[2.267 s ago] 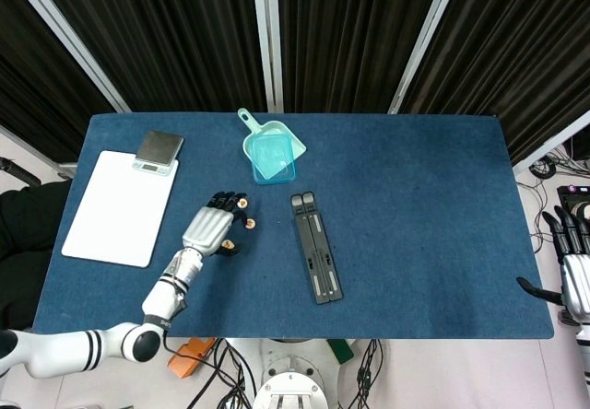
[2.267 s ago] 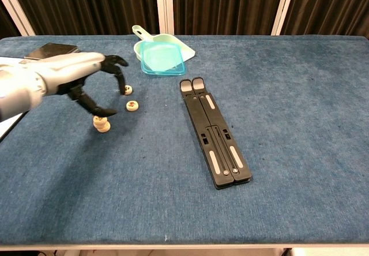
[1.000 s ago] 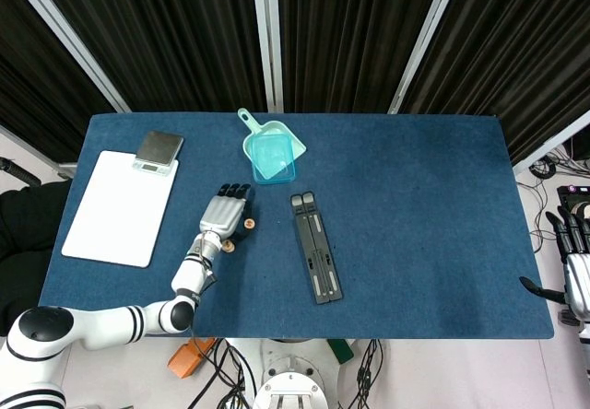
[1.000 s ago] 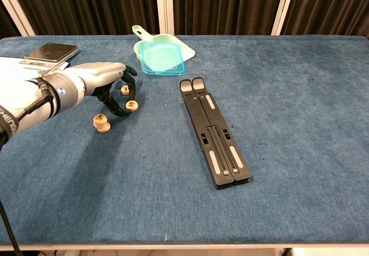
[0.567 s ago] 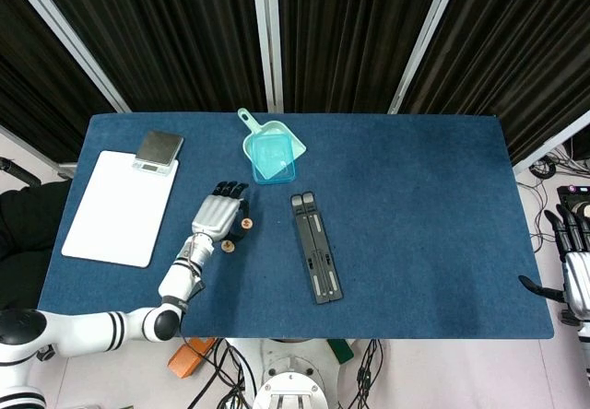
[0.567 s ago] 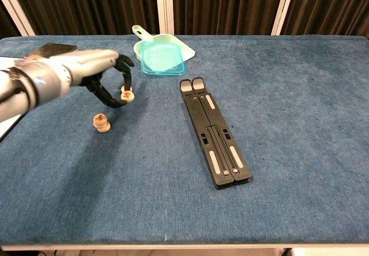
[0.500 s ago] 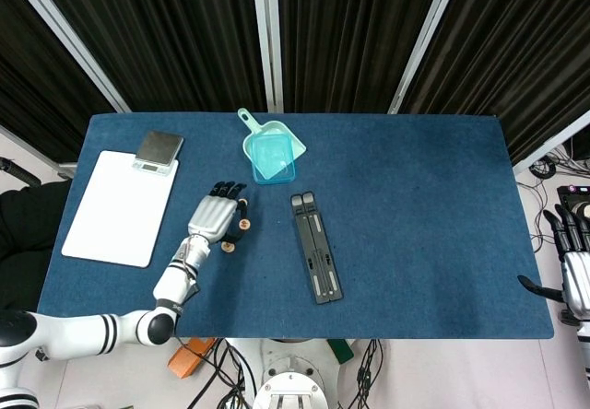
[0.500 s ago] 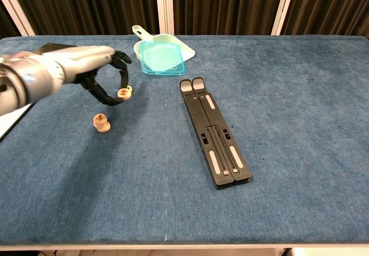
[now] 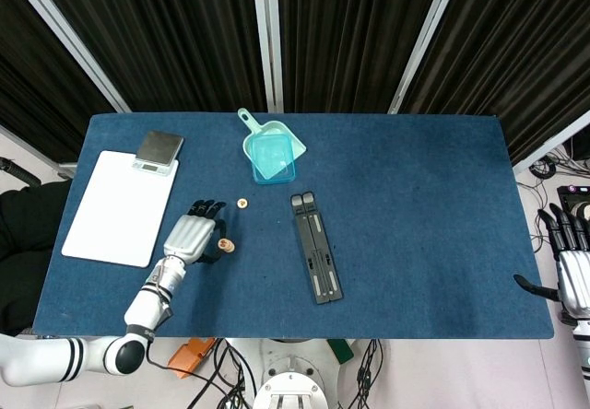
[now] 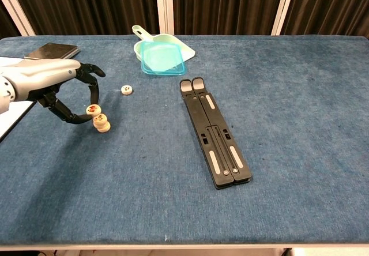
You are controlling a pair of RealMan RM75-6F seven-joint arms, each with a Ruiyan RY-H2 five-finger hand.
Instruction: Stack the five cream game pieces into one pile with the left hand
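My left hand pinches one cream game piece between thumb and a finger. It holds the piece just above and left of a short pile of cream pieces on the blue cloth. In the head view the left hand has its fingertips right beside the pile. One loose cream piece lies farther back, also seen in the head view. My right hand hangs off the table's right edge, fingers apart, holding nothing.
A black folded stand lies lengthwise in the middle. A teal scoop with a lid sits at the back. A small scale and a white board lie to the left of the hand.
The left hand has lifted one of the two loose pieces and carried it left and toward me, down to the pile. The right hand has stayed put.
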